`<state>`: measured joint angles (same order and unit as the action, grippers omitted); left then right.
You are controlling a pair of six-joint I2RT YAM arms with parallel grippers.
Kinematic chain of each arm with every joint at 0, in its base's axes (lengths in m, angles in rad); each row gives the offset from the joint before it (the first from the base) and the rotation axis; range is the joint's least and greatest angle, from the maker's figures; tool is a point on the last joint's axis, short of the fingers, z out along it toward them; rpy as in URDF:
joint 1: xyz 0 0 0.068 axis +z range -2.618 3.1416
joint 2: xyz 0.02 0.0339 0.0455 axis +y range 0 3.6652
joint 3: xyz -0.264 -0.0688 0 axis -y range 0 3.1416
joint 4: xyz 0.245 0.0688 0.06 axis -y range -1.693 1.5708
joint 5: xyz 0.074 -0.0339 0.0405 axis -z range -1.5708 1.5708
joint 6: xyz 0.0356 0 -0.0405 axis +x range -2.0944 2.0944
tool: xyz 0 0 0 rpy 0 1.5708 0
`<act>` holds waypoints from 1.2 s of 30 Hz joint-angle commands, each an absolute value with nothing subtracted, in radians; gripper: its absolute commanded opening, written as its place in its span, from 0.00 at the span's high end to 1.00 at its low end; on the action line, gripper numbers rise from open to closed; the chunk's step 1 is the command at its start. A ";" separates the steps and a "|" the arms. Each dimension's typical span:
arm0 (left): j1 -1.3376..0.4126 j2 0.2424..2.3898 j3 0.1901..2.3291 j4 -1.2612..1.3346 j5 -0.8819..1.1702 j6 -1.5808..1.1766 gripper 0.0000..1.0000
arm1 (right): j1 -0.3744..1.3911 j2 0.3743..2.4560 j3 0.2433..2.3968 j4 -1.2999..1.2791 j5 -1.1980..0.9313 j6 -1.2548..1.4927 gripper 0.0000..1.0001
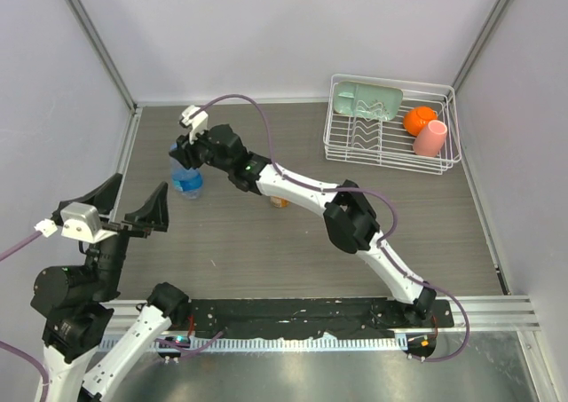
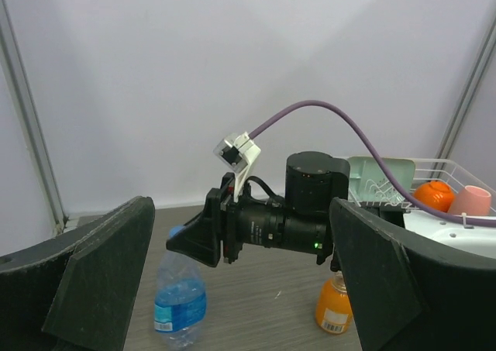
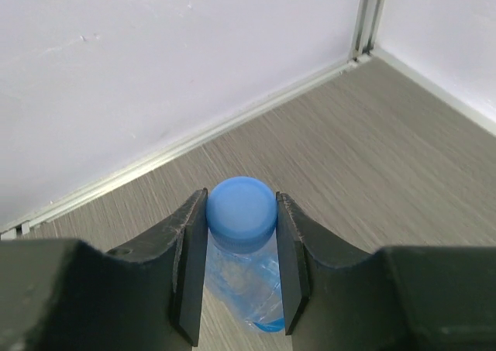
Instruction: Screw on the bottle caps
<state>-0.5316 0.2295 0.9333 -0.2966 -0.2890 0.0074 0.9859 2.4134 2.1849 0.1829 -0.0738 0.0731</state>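
At the near edge of the bench (image 1: 399, 216), on my left side, the left pincer (image 1: 142, 182) hangs raised above the surface with its two dark fingers spread wide and nothing between them. Its wrist camera looks out between those fingers (image 2: 101, 266) across the bench, so the left pincer (image 2: 240, 204) frames the other arm and both bottles.

Farther out, near the middle of the bench, the squat orange bottle (image 1: 280, 201) stands upright, half hidden under the right arm's forearm in the overhead view. From the left wrist I see the orange bottle (image 2: 335, 304) well apart from the taller one, but I cannot tell whether its cap is on.

Beyond that, toward the far left, the clear bottle (image 1: 187, 182) with the blue label stands upright, and the right arm reaches across to it. The right pincer (image 1: 182, 149) sits over the bottle's top. On the right wrist camera, the right pincer (image 3: 240, 198) is closed on the blue cap (image 3: 242, 211), one finger pressed against each side of it, and the cap rests on the neck of the clear bottle (image 3: 244, 289) directly below. The left wrist view shows that same clear bottle (image 2: 180, 301) standing under the pincer.

At the far right corner sits a white wire dish rack (image 1: 453, 127) holding a green tray (image 1: 368, 100), an upturned orange bowl (image 1: 419, 118) and a pink cup (image 1: 430, 138), the bowl and cup touching.
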 commanded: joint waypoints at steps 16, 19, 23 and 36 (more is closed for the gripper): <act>-0.532 0.270 0.951 -0.298 -0.318 -0.037 0.00 | 1.045 2.385 2.206 0.147 -0.094 -0.043 0.74; -0.532 0.270 0.953 -0.296 -0.318 -0.035 0.00 | 1.045 2.385 2.204 0.140 -0.092 -0.040 0.64; -0.534 0.267 0.953 -0.295 -0.316 -0.035 0.01 | 1.045 2.387 2.209 0.127 -0.087 -0.038 0.48; -0.532 0.258 0.953 -0.293 -0.305 -0.026 0.00 | 1.045 2.387 2.243 0.097 -0.094 -0.044 0.35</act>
<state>-0.5316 0.2493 0.9333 -0.3176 -0.3058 -0.0254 1.0451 2.4134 2.1860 0.0853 -0.0910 -0.0296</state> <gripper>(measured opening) 0.996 0.638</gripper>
